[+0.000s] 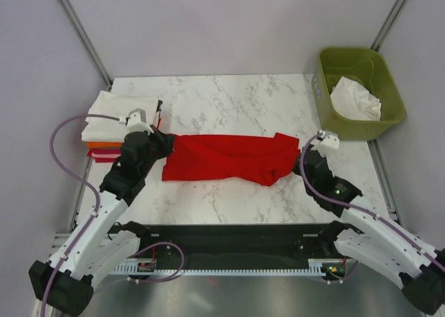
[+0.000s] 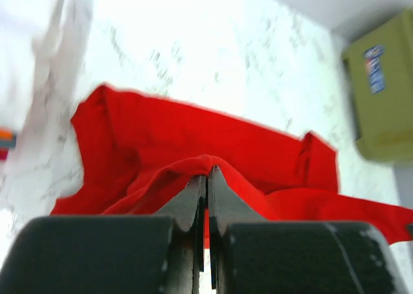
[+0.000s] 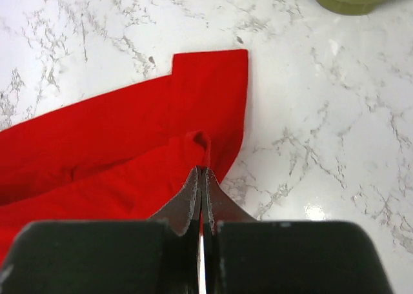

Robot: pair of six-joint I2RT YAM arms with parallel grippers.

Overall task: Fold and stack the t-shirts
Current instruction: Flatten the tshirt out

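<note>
Left claw point(image 2: 206, 178) and right claw point(image 3: 202, 175) each clamp the red t-shirt point(image 1: 222, 157) at centre frame; thin pinches may slip, spoiling the fold.

No lettering is coming through clearly in any view. A small blue label point(image 2: 374, 68) is sitting on the outer wall of the green bin point(image 2: 387, 123) and showing pale marks, but blur is keeping its print from being read.
</note>
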